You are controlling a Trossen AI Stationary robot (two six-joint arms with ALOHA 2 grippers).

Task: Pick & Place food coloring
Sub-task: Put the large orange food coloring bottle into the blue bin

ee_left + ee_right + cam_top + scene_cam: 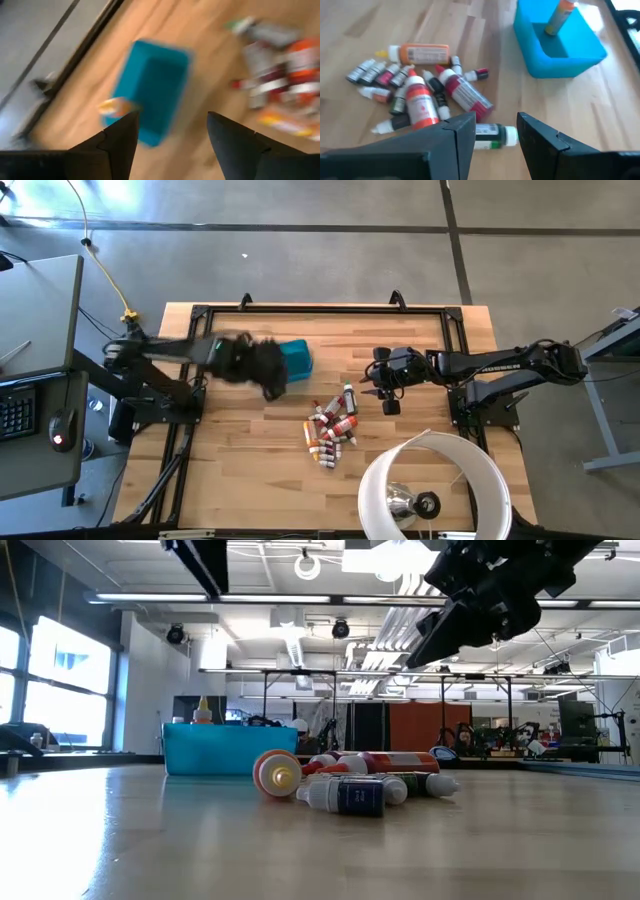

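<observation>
Several small squeeze bottles of food coloring (330,430) lie on their sides in a loose pile on the wooden table, also in the right wrist view (420,95) and the low view (350,785). A teal bin (297,358) stands farther back. One orange bottle (557,15) stands in it, leaning on its wall. My left gripper (172,117) is open and empty above the bin, blurred in the high view (262,370). My right gripper (495,130) is open and empty above the pile's far right side (385,385), over a green-labelled bottle (492,135).
A white lamp shade (440,485) stands at the table's near right corner. A black frame (320,308) runs along the table's edges. A desk with a keyboard and mouse (40,410) stands left of the table. Bare wood lies near the front left.
</observation>
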